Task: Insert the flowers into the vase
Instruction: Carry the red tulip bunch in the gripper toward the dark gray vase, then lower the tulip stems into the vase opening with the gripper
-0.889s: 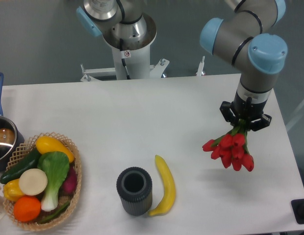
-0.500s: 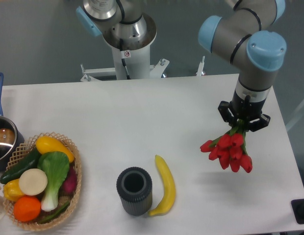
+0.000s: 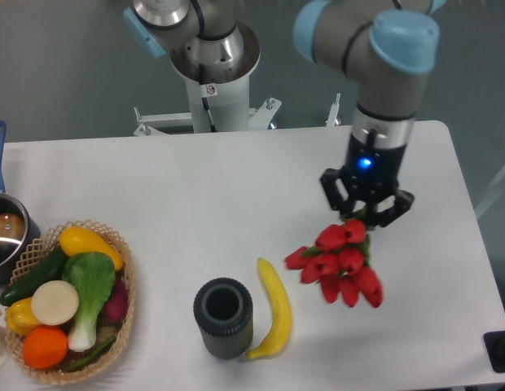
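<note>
The flowers (image 3: 338, 265), a bunch of red tulips with short green stems, hang buds-down above the table right of centre. My gripper (image 3: 365, 213) is shut on their stems, so the stems are mostly hidden between the fingers. The vase (image 3: 223, 317), a dark grey ribbed cylinder with an open round mouth, stands upright near the front edge, below and well to the left of the bunch. The tulips are off the table and apart from the vase.
A yellow banana (image 3: 274, 309) lies just right of the vase, nearly touching it. A wicker basket (image 3: 126, 281) of vegetables and fruit sits at the front left. A metal pot with a blue handle (image 3: 2, 232) is at the left edge.
The arm has swung left and slightly forward, carrying the tulips with it. The bunch now hangs closer to the banana and vase. Nothing else moved.
</note>
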